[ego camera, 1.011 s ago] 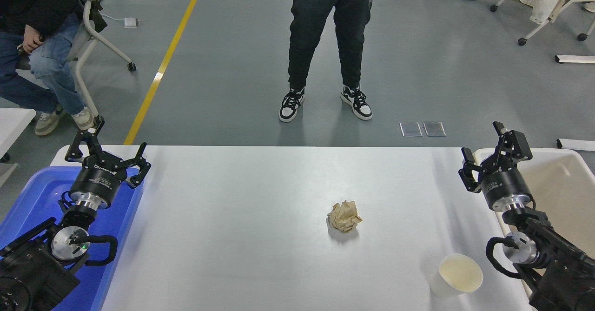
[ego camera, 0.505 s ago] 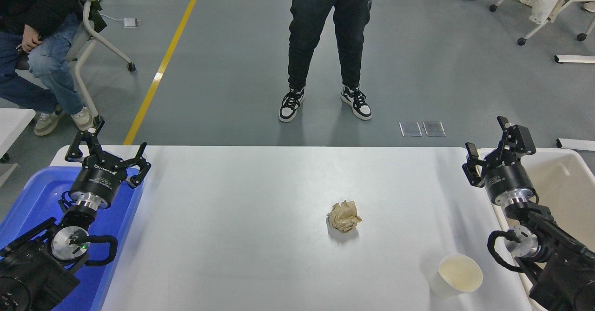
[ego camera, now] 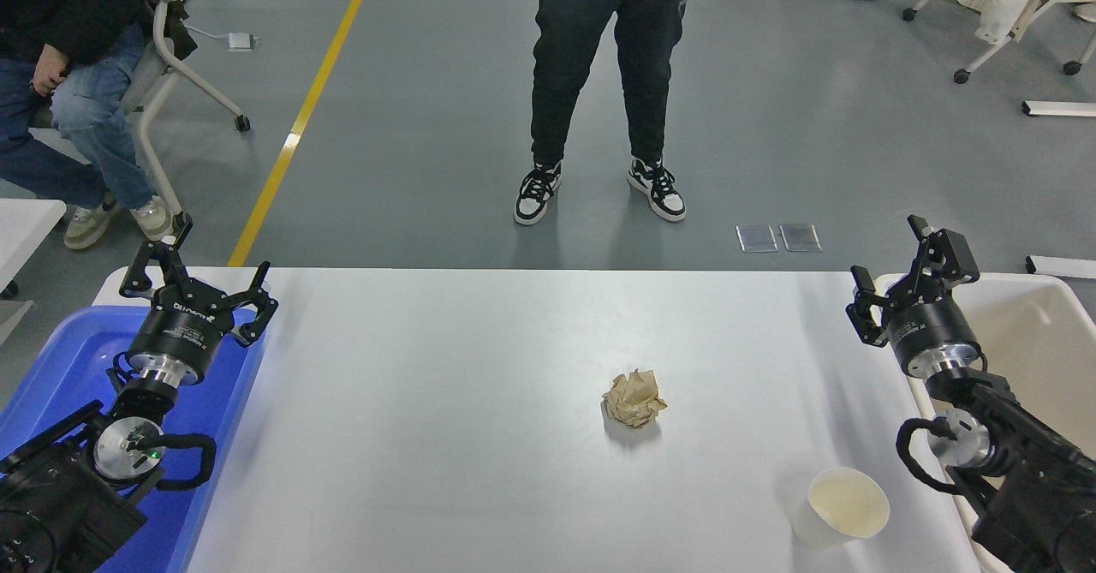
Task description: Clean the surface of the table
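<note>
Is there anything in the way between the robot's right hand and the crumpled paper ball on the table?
No, nothing visible. The open black right gripper hovers at the white table surface's far right edge, beside the cream-white plastic bin. Only bare tabletop lies between it and the tan crumpled paper ball. The white paper cup lies nearer, off that path.

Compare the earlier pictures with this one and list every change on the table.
Only the right gripper moved: it swung a little toward the cream bin, then eased back slightly, open and empty throughout. Nothing was grasped or released. The crumpled paper ball, the paper cup, the left gripper over the blue tub stayed put.
</note>
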You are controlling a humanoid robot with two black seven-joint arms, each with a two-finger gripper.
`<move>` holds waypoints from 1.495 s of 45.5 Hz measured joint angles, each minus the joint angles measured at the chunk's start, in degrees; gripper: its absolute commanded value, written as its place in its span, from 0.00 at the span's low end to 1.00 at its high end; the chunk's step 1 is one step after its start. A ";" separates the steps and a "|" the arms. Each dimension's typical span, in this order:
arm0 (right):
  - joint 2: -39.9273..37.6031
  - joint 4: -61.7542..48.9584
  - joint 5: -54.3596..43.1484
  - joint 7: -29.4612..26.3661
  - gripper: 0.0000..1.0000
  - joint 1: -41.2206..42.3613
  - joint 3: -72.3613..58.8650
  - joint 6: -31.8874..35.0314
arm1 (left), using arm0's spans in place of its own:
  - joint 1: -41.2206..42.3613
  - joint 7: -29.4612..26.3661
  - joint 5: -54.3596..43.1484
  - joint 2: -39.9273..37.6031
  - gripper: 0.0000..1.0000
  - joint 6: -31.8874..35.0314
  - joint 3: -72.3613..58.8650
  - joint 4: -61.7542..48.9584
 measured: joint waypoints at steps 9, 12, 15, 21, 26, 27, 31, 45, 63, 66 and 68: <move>-3.02 6.32 -0.85 -4.73 1.00 0.43 -0.33 -0.01 | 0.00 0.00 0.00 0.00 1.00 -0.04 0.00 0.00; -3.64 7.68 -1.78 -5.82 1.00 0.67 -0.41 -0.06 | 0.00 0.00 0.00 0.00 1.00 -0.05 0.00 0.00; -4.14 8.78 -3.19 -6.73 1.00 0.90 -0.50 -0.09 | 0.00 0.00 0.00 0.00 1.00 -0.05 0.00 0.00; -4.87 10.69 -7.44 -8.12 1.00 1.01 -0.84 -0.08 | 0.00 0.00 0.00 -0.01 1.00 -0.05 0.00 0.00; -6.48 13.46 -11.64 -9.65 1.00 1.01 -1.76 0.00 | 0.00 0.00 0.00 -0.01 1.00 -0.05 0.00 0.00; -6.87 14.03 -12.19 -9.96 1.00 1.04 -1.98 0.01 | 0.00 0.00 0.00 -0.01 1.00 -0.05 0.00 0.00; -9.41 17.40 -14.49 -11.57 1.00 1.53 -3.42 0.18 | 0.00 0.00 0.00 -0.01 1.00 -0.05 0.00 0.00; -21.06 29.67 -25.17 -13.93 1.00 6.70 -13.51 3.21 | -0.01 0.00 0.00 -0.01 1.00 -0.07 0.00 0.00; -29.36 37.05 -44.39 -13.92 1.00 11.23 -21.72 10.29 | -0.01 0.00 0.00 -0.02 1.00 -0.06 0.00 0.00; -30.13 38.19 -48.00 -13.81 1.00 11.52 -23.19 10.84 | -0.01 0.00 0.00 -0.02 1.00 -0.06 0.00 0.00; -30.65 38.87 -50.29 -13.71 1.00 11.63 -24.15 11.09 | -0.01 0.00 0.00 -0.02 1.00 -0.06 0.00 0.00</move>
